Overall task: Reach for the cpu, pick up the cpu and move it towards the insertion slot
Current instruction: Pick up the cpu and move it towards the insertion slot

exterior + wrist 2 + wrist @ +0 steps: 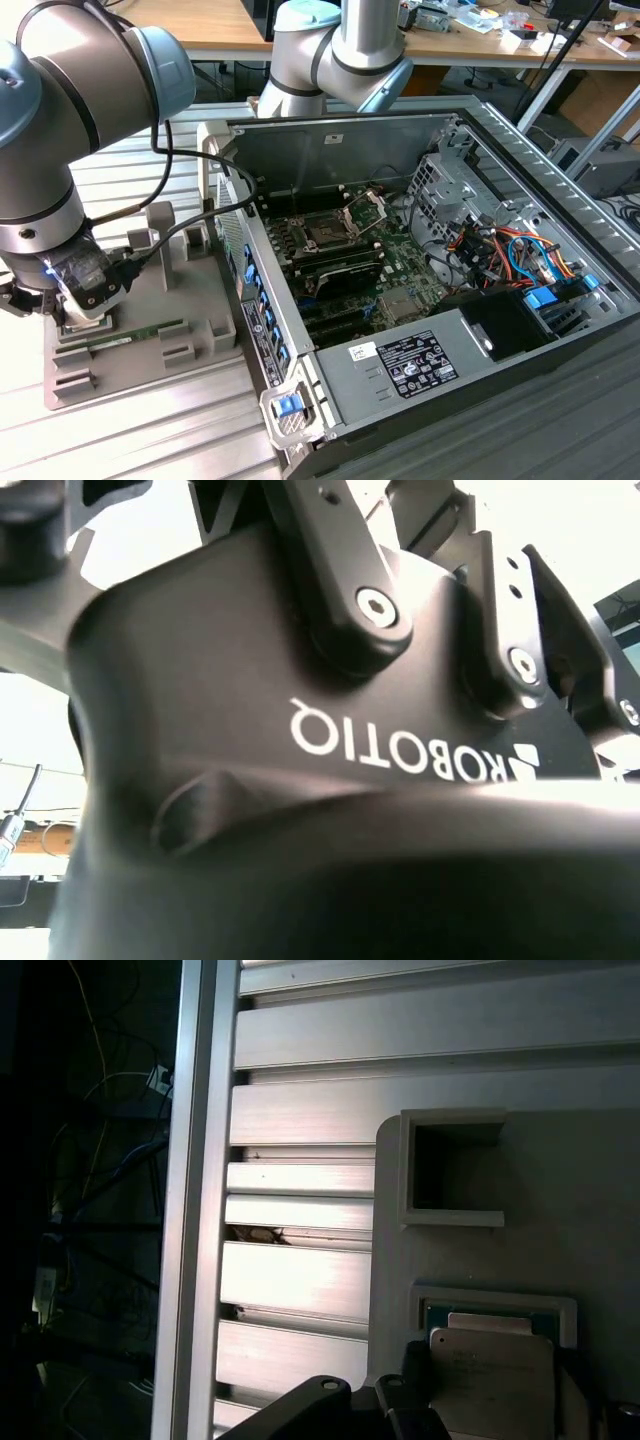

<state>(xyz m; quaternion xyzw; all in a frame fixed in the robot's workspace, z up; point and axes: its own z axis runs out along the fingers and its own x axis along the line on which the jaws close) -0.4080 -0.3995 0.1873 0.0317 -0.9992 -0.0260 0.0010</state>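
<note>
**Ana:** One question first: which step is in hand?

**Ben:** The reach is at its end, I judge, or the pick-up is just starting. The arm (pixel 60 120) bends low and sets the gripper (pixel 72 312) down on the grey fixture block (pixel 195 330), which stands on the slatted table (pixel 130 440).

**Ana:** And the open computer case (pixel 330 150)?

**Ben:** Well apart from the jaws. The insertion slot (pixel 325 233) lies inside it, a dark square with its silver frame tipped up.

**Ana:** Where is the cpu?

**Ben:** Right at the jaws. In the first wrist view the cpu (pixel 490 1380) lies in a pale raised nest on the block, with dark gripper parts close along two opposite edges. Whether the jaws pinch it or stand a hair spread, I cannot tell. An empty pocket (pixel 455 1170) sits further out from the jaws on the same block.

**Ana:** What does the work call for from here?

**Ben:** To my mind, a square, even hold on those thin edges and a level lift. A tilted chip could catch the nest wall.

**Ana:** How does it look?

**Ben:** Flat and square, with a matt silvery lid and a strip of green substrate showing beyond it.
</note>
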